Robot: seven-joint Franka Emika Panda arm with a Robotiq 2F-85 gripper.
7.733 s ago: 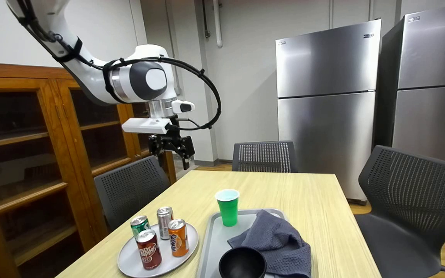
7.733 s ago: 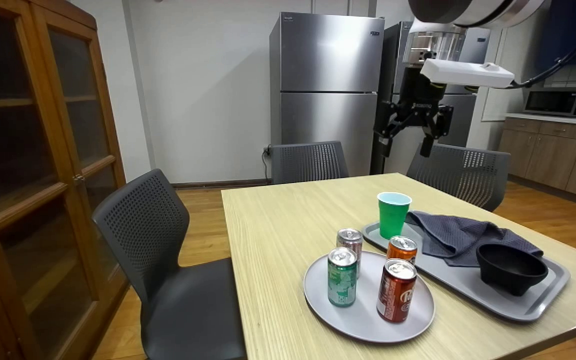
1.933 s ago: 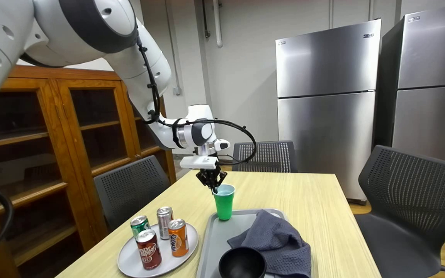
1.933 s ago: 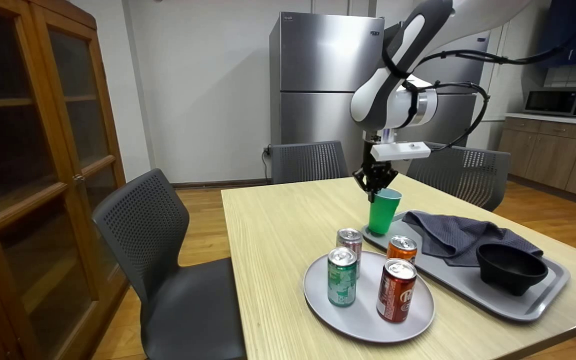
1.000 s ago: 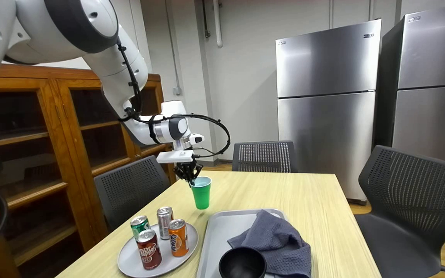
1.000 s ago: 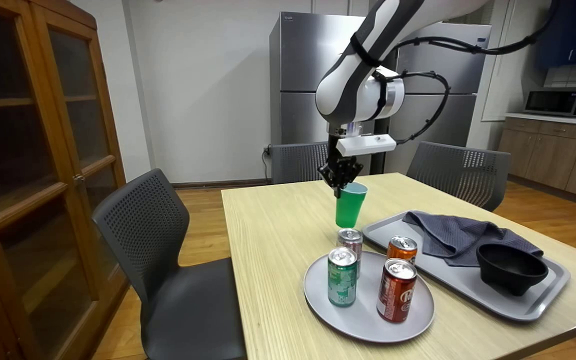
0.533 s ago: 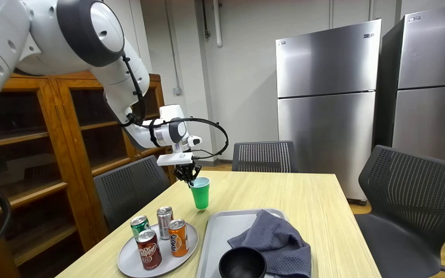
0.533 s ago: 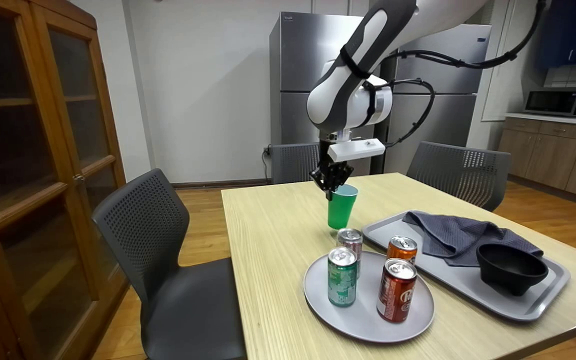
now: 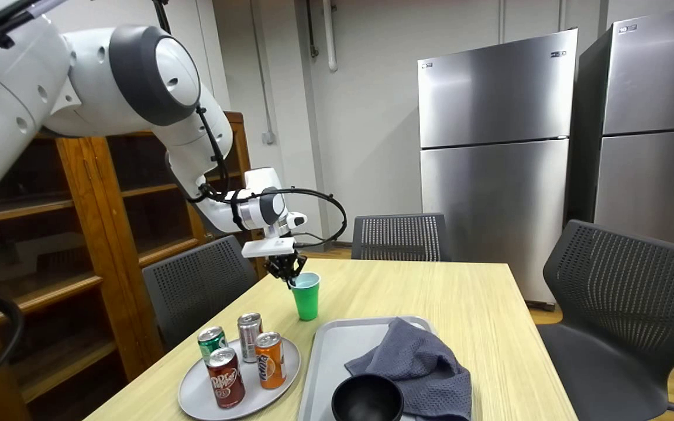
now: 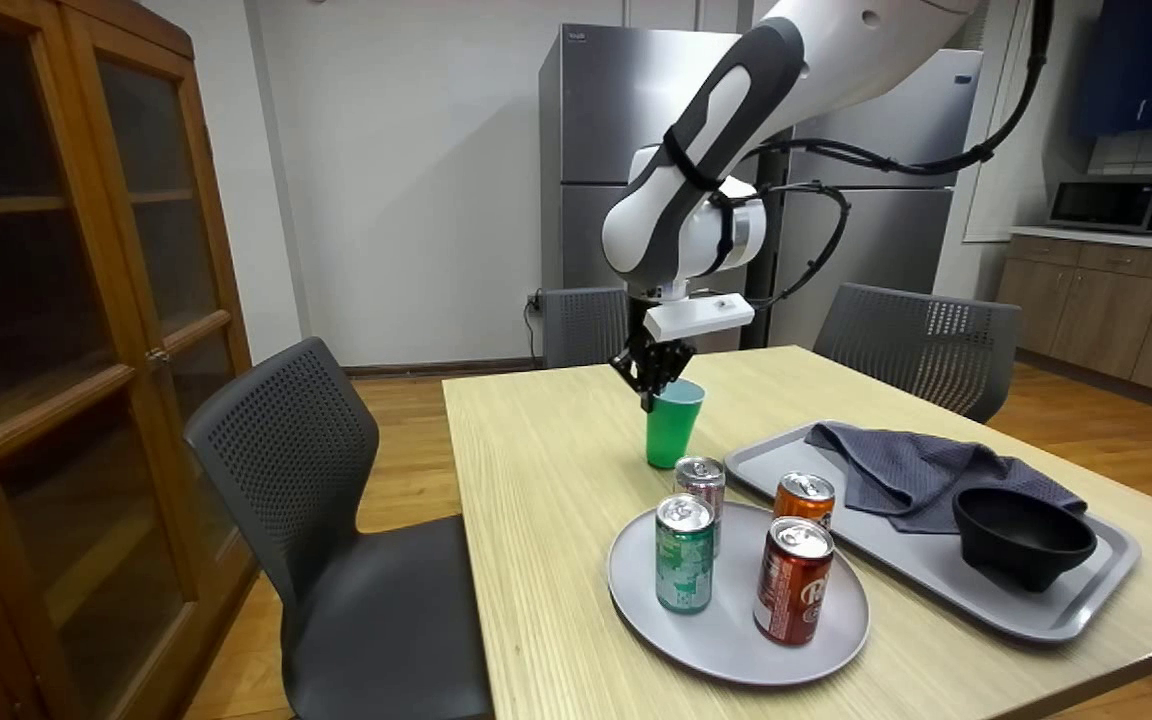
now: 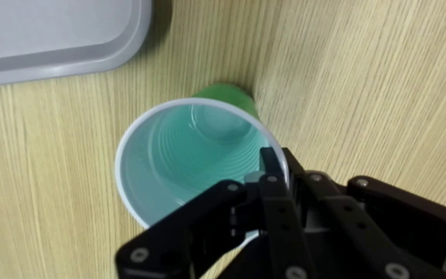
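A green plastic cup with a pale inside stands on the bare table side of the tray, tilted a little, in both exterior views. My gripper is shut on its rim, one finger inside the cup and the other outside. In an exterior view the gripper pinches the cup on its upper edge. The cup's base is at or very close to the tabletop; whether it touches I cannot tell. The grey tray lies just beside it.
Near the cup, a round plate holds a silver can, a green can, an orange can and a dark red can. On the tray lie a blue-grey cloth and a black bowl. Chairs surround the table.
Earlier my gripper was open above the table; then it shut on the cup's rim. The cup has moved off the tray to the bare table and come down slightly in the last half second.
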